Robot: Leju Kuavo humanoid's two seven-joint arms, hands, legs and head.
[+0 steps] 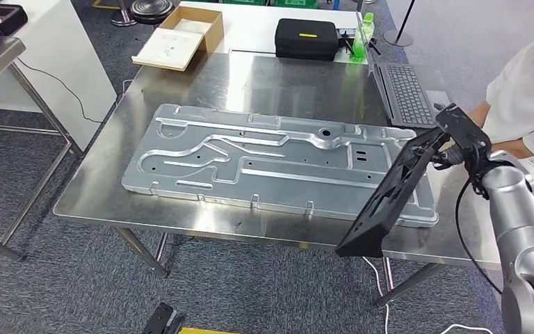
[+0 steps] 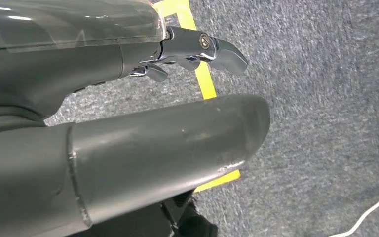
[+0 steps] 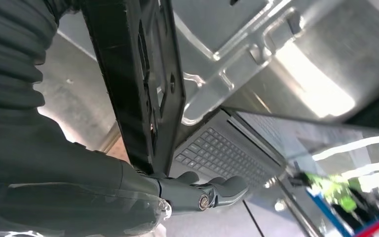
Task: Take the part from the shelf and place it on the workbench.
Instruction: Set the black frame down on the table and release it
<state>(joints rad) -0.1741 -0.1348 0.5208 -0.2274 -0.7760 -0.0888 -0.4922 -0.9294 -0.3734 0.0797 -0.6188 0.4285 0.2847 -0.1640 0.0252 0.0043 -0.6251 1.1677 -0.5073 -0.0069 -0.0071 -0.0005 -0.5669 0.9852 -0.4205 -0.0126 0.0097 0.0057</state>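
A long black flat part (image 1: 389, 198) with cut-outs hangs tilted over the right front corner of the steel workbench (image 1: 90, 188). My right hand (image 1: 459, 136) grips the part's upper end, and its lower end juts past the bench's front edge. Up close, the black part (image 3: 138, 84) runs between my right hand's thumb and fingers (image 3: 202, 192). A large silver stamped panel (image 1: 271, 163) lies flat on the bench, under and beside the part. My left hand (image 2: 128, 133) hangs over grey carpet with nothing in it, fingers (image 2: 197, 49) loosely curled.
An open laptop (image 1: 403, 90) sits at the bench's right back, beside a person in white (image 1: 528, 104). A black case (image 1: 307, 38), a green bottle (image 1: 361, 38) and a cardboard box (image 1: 181, 38) stand at the back. A shelf frame (image 1: 14, 76) is at left. Yellow floor tape (image 2: 197, 64) crosses the carpet.
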